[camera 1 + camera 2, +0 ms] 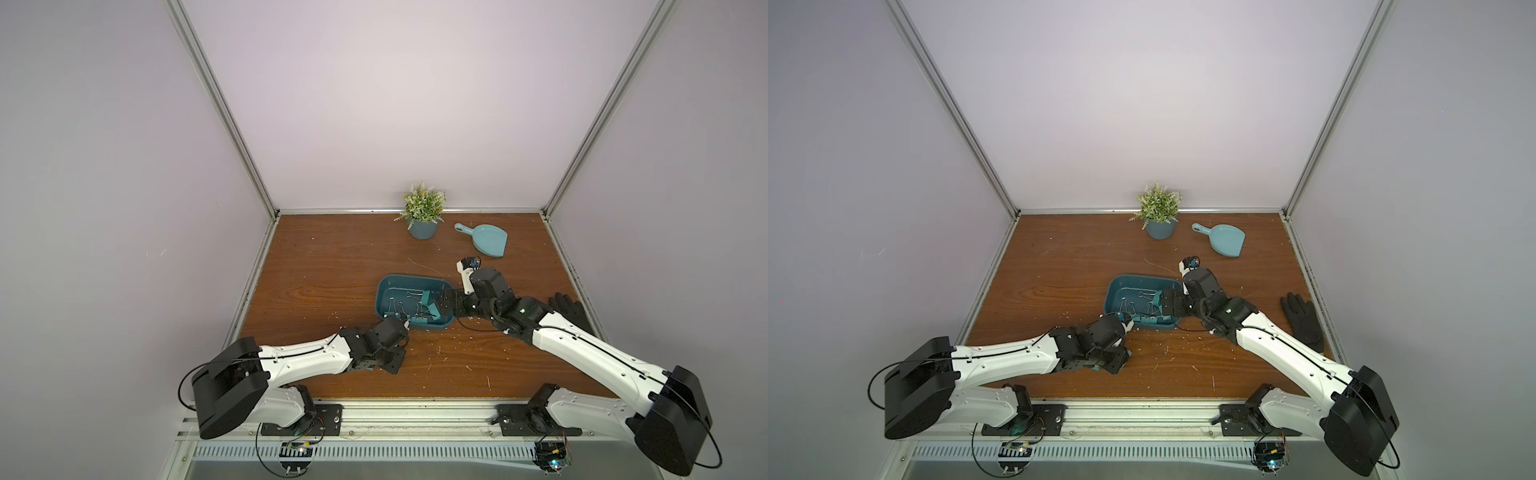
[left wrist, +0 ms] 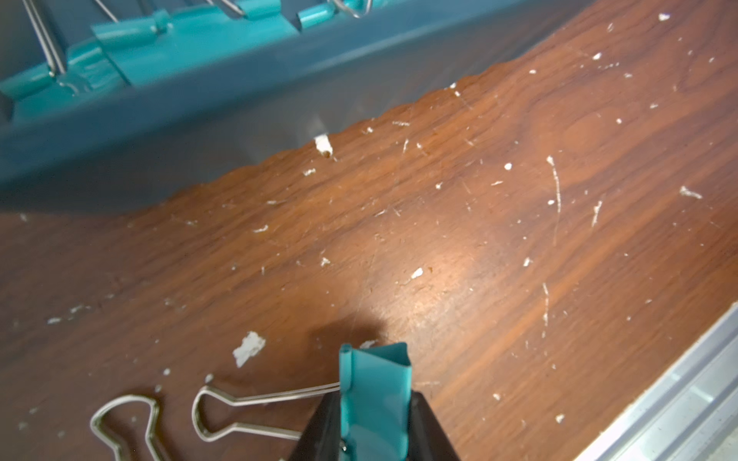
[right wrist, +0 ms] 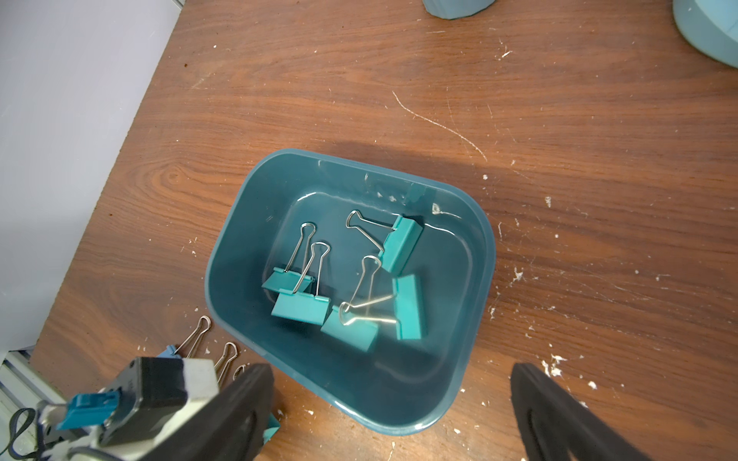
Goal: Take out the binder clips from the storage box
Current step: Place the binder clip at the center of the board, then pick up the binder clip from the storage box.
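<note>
The dark teal storage box (image 1: 384, 291) (image 1: 1113, 291) sits mid-table. Several teal binder clips (image 3: 401, 243) lie inside it, one near the middle (image 3: 301, 309). My left gripper (image 2: 375, 403) (image 1: 392, 363) is down at the table just in front of the box, shut on a teal binder clip (image 2: 375, 379). Its wire handle sticks out sideways. The wire handle of another clip (image 2: 127, 423) lies beside it, and more handles (image 3: 195, 339) show on the wood in the right wrist view. My right gripper (image 3: 389, 375) (image 1: 442, 305) hovers open over the box's right end, holding nothing.
A potted plant (image 1: 423, 226) and a light blue dustpan (image 1: 484, 239) stand at the back. A black glove (image 1: 569, 311) lies by the right wall. White crumbs speckle the wood. An aluminium rail (image 2: 679, 399) runs along the front edge.
</note>
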Motion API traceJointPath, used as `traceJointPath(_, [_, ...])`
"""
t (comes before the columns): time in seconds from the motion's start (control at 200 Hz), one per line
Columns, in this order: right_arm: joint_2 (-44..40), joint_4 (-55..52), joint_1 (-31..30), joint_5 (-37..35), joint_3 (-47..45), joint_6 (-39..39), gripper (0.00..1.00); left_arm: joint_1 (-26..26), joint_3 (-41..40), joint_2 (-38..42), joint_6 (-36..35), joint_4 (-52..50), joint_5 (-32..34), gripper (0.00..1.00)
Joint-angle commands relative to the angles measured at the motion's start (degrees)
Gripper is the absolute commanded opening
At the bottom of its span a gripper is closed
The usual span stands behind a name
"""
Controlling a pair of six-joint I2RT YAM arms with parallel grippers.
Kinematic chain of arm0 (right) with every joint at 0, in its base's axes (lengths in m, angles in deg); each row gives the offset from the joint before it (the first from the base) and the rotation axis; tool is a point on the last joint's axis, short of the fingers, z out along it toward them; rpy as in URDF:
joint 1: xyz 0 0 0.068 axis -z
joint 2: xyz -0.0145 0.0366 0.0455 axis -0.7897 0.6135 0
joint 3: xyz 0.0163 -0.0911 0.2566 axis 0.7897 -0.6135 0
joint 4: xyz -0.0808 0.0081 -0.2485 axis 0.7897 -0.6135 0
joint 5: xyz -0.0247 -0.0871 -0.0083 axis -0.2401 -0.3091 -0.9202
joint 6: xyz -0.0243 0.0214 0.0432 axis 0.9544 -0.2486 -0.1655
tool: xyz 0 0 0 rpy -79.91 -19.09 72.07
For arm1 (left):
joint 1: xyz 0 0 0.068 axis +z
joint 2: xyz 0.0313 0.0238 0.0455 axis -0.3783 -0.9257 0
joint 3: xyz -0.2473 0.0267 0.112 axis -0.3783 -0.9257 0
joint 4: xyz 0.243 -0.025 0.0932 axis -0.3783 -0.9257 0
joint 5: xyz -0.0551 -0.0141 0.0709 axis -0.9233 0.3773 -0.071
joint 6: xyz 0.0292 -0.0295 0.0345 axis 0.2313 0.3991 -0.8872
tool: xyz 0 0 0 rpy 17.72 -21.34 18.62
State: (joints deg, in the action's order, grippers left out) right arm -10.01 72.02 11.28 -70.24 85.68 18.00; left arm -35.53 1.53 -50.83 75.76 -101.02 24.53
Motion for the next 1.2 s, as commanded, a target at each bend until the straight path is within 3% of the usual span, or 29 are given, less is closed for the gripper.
traceJointPath(0.0, [-1.04,0.42,-0.38,-0.96,-0.02,-0.62,0.99,-0.44,0.0,-1.01,-0.6,0.2,-0.2,0.38])
traceJointPath(0.105, [-0.27,0.45,-0.32,-0.52,0.5,0.01,0.99,-0.43,0.58,-1.41,-0.6,-0.84,0.96,0.5])
traceJointPath(0.17, [0.47,0.45,-0.33,0.19,0.96,0.51,0.99,-0.45,1.08,-0.91,-0.42,-1.81,2.04,0.65])
traceJointPath(0.33, [3.87,-0.32,-0.69,1.23,3.4,0.89,0.99,-0.13,4.27,2.55,1.68,-5.83,6.68,0.73])
traceJointPath(0.465, [8.16,-1.82,-1.71,0.86,6.42,0.63,0.99,3.98,7.16,8.02,3.55,-7.43,8.14,0.86])
traceJointPath(0.51, [9.88,-2.14,-2.03,0.72,7.44,0.24,0.99,5.98,7.63,10.13,4.79,-7.95,9.65,0.98])
traceJointPath(0.616, [14.14,-3.16,-3.02,-0.57,10.34,-1.37,0.94,10.38,8.45,14.93,6.2,-8.71,12.36,0.99])
traceJointPath(0.781, [22.44,-7.95,-3.06,-3.59,16.37,-5.25,0.7,19.88,10.01,17.91,8.27,-11.75,10.08,0.99])
traceJointPath(0.881, [27.6,-10.58,-3.11,-3.75,20.54,-6.31,0.58,22.92,11.07,17.79,8.18,-13.09,9.42,0.99])
traceJointPath(1.196, [39.81,-17.05,-3.08,-4.89,30.97,-9.84,0.57,25.53,12.82,16.18,8.56,-13.6,10.76,0.99])
